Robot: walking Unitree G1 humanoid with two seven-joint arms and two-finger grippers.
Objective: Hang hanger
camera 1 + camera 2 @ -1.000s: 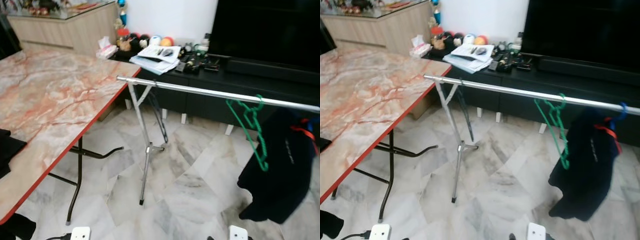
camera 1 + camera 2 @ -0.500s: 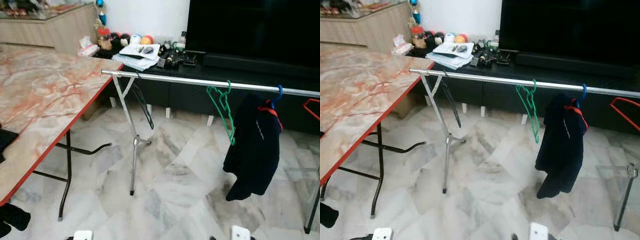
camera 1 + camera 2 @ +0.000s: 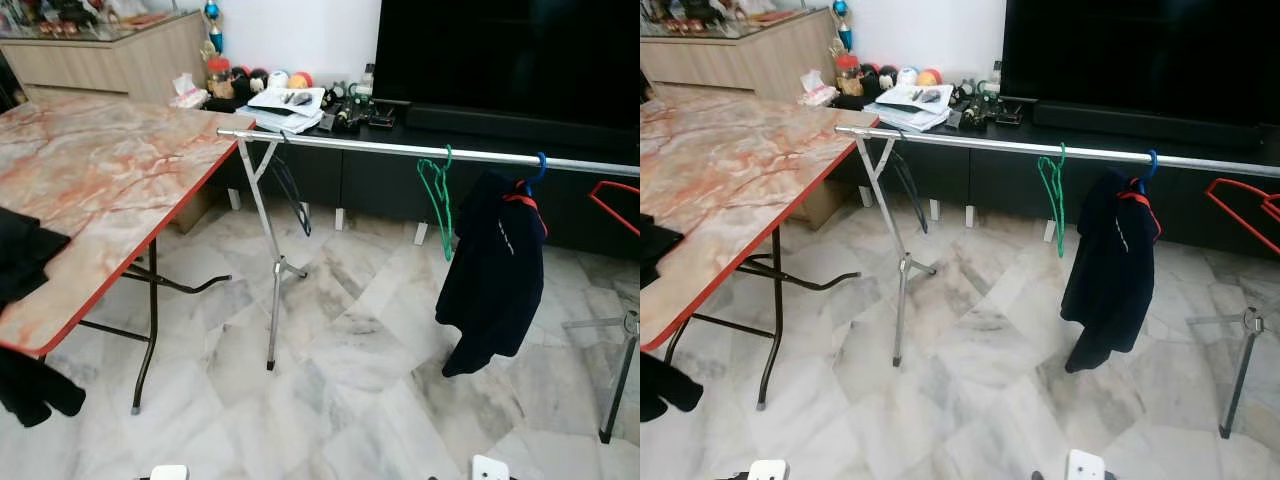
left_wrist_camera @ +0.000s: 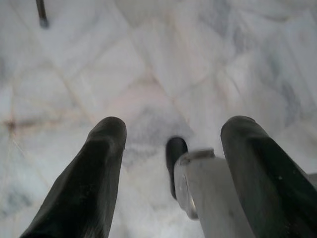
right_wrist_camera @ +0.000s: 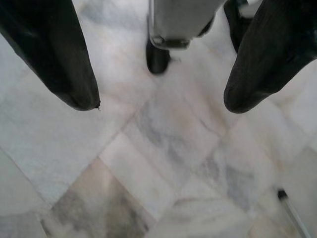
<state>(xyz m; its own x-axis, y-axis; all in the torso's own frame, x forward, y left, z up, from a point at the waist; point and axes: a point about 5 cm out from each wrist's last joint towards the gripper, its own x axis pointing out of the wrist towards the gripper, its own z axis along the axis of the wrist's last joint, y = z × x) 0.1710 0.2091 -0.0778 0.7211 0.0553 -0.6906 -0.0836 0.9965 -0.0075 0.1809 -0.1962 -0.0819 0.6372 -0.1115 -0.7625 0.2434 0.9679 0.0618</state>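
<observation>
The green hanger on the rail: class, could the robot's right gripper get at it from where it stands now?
Probably not yet. The right gripper hangs open over the floor, and the green hanger on the rail lies across bare tiles. Nothing blocks the way.

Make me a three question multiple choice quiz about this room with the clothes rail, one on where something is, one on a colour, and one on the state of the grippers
1. Where does the dark jacket hang?
A. on the rail, to the right of the empty hanger
B. over the table edge
C. on the TV stand

2. What colour is the empty hanger beside the jacket?
A. yellow
B. green
C. white

3. How are the two grippers?
A. both open, holding nothing, pointing at the floor
B. left shut on a hanger
C. both shut on the rail

Answers:
1 A, the jacket hangs from a blue hook on the rail, right of the green hanger.
2 B, its wire is plainly green.
3 A, the left gripper and the right gripper each show spread fingers with nothing held between them.
</observation>
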